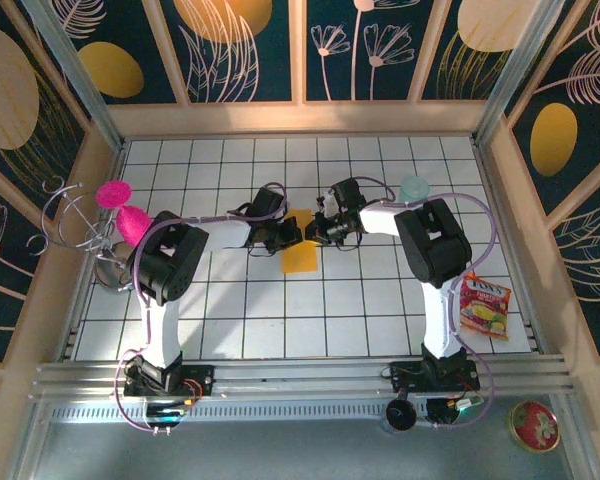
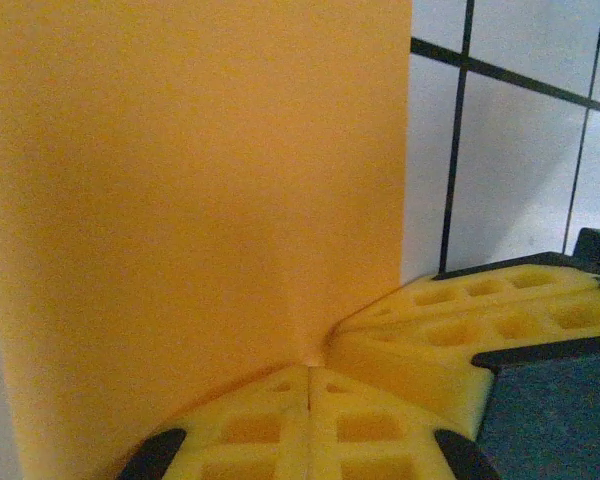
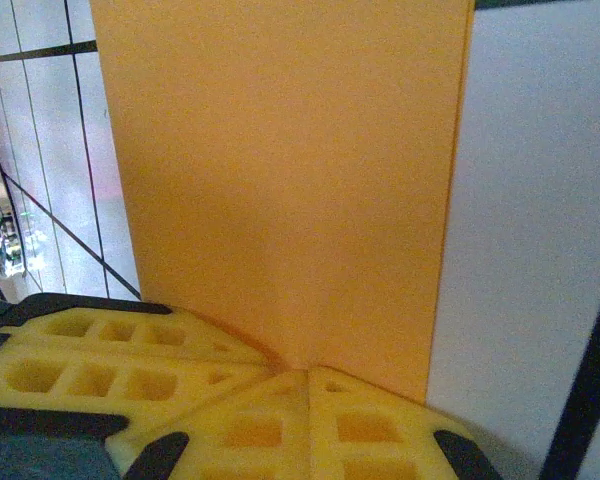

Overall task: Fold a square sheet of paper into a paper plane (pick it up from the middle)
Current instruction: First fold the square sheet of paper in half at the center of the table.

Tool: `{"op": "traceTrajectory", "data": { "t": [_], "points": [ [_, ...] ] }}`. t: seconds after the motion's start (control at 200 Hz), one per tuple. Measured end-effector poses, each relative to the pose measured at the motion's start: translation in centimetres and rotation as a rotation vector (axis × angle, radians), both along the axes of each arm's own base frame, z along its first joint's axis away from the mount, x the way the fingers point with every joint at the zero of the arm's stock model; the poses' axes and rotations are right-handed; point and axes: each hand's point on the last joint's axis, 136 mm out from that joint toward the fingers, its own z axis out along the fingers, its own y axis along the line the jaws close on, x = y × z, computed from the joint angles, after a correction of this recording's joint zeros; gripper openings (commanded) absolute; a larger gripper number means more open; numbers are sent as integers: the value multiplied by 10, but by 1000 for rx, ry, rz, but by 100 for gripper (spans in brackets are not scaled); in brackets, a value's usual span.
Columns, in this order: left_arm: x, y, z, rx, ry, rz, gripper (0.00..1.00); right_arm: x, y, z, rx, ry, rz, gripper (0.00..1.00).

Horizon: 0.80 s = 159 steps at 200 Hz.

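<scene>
The square sheet of paper (image 1: 300, 257) is plain orange-yellow and lies near the middle of the white grid table (image 1: 380, 300), with one part raised between the two grippers. My left gripper (image 1: 291, 237) and right gripper (image 1: 322, 229) meet tip to tip over it. In the left wrist view the left gripper (image 2: 310, 370) has its yellow fingers pressed together at the sheet of paper (image 2: 200, 180), and the right arm's fingers (image 2: 480, 325) touch from the right. In the right wrist view the right gripper (image 3: 308, 375) is likewise shut on the sheet of paper (image 3: 290, 170). No plane shape is visible.
A pale teal cup (image 1: 414, 188) stands behind the right arm. A red-and-yellow snack packet (image 1: 484, 305) lies at the right edge. A wire stand (image 1: 75, 215) with pink cups (image 1: 128, 218) occupies the left side. A round red tin (image 1: 535, 425) sits off the table, front right.
</scene>
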Motion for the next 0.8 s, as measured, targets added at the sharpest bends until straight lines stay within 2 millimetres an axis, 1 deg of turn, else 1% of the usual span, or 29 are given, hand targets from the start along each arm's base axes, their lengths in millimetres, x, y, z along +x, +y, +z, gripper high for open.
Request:
{"op": "traceTrajectory", "data": {
  "t": [0.25,0.32,0.39,0.531,0.616,0.721,0.796],
  "points": [
    [0,5,-4,-24,-12,-15,0,0,-1,-2,-10,13,-2,0],
    [-1,9,-4,-44,-20,-20,0,0,-2,-4,-14,14,-1,0],
    [-3,19,-4,-61,-22,-16,0,-1,-3,-6,-19,15,0,0],
    [-5,50,-4,-87,-12,16,0,-3,-4,-9,-23,8,11,0],
    [-5,63,-3,-86,-4,34,0,-2,-4,-9,-22,5,11,0],
    [-3,72,1,-91,-2,54,0,-2,-4,-8,-22,5,11,0],
    [0,68,14,-143,-12,63,0,-2,-4,-8,-21,5,11,0]
  ]
}}
